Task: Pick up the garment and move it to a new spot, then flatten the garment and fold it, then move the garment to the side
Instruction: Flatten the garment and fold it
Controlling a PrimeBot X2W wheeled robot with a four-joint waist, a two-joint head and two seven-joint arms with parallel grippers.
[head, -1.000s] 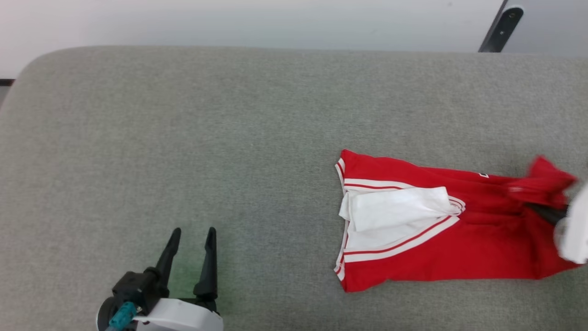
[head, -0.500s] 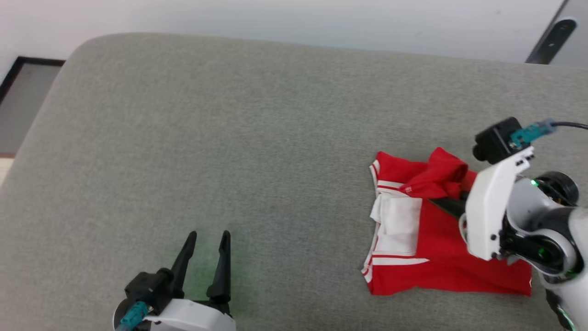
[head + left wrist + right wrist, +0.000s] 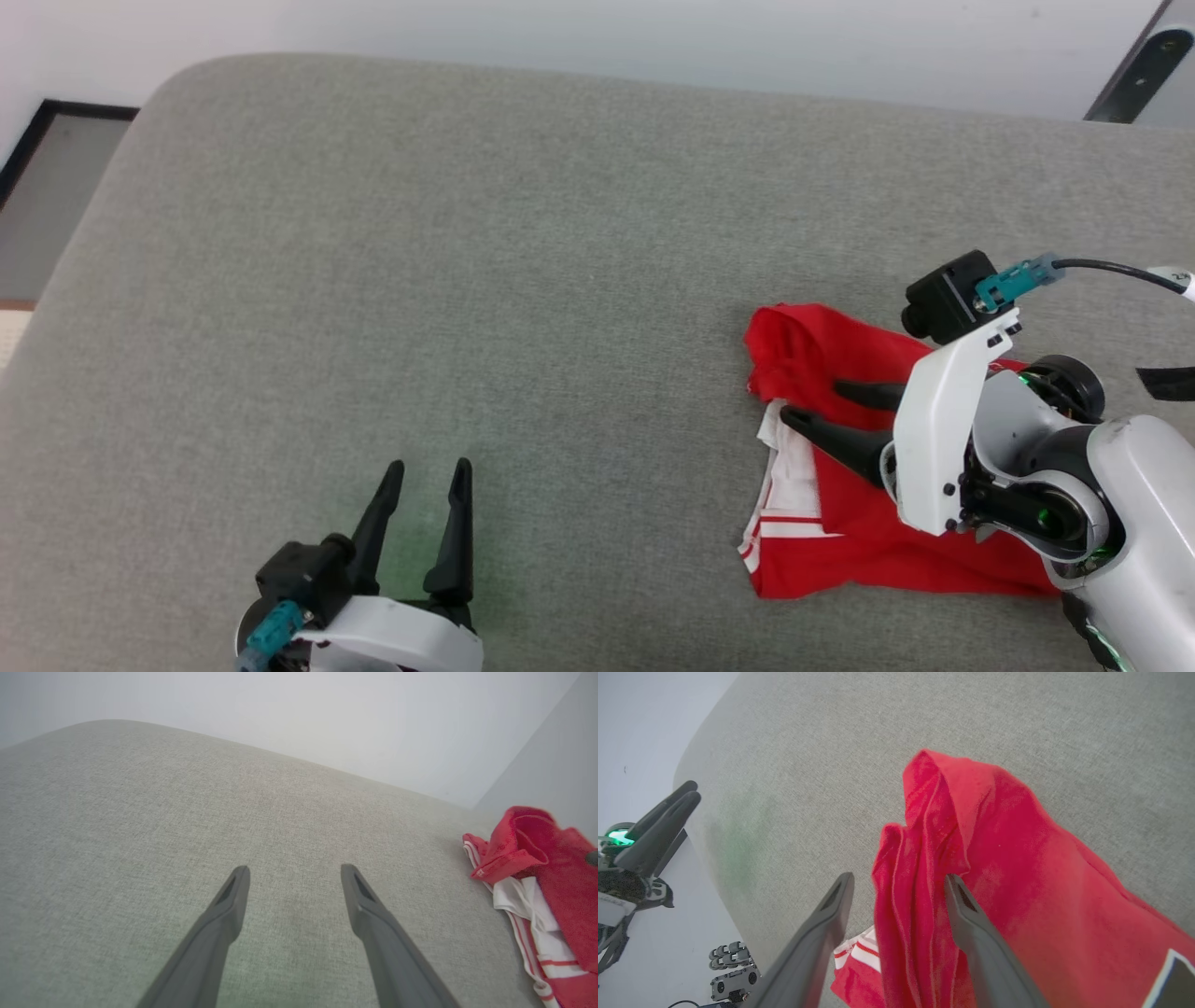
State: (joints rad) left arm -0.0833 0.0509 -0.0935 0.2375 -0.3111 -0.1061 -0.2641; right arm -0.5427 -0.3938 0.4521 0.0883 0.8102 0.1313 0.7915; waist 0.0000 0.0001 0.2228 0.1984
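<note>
Fingers (image 3: 840, 443) of the right gripper (image 3: 810, 399) stand spread wide over the garment (image 3: 868, 551), gripping nothing, their tips aimed between 9 and 10 o'clock in the head view. The red shirt lies rumpled on the grey worktop (image 3: 467, 233) at about 4 o'clock of that view. One red edge is bunched up just beyond the fingertips, and a white sleeve (image 3: 789, 476) with striped trim shows at the 9 o'clock side. Seen from the right wrist, a raised ridge of the garment (image 3: 1017, 858) runs up between the two parted fingers of the right gripper (image 3: 899, 877). At 7 o'clock in the head view the left gripper (image 3: 427, 471) hovers over bare worktop, fingers fully apart and empty, well apart from the shirt at its 3 o'clock. From the left wrist, the left gripper (image 3: 294, 870) frames only grey fabric, with the garment (image 3: 532, 849) at the 3 to 4 o'clock edge.
</note>
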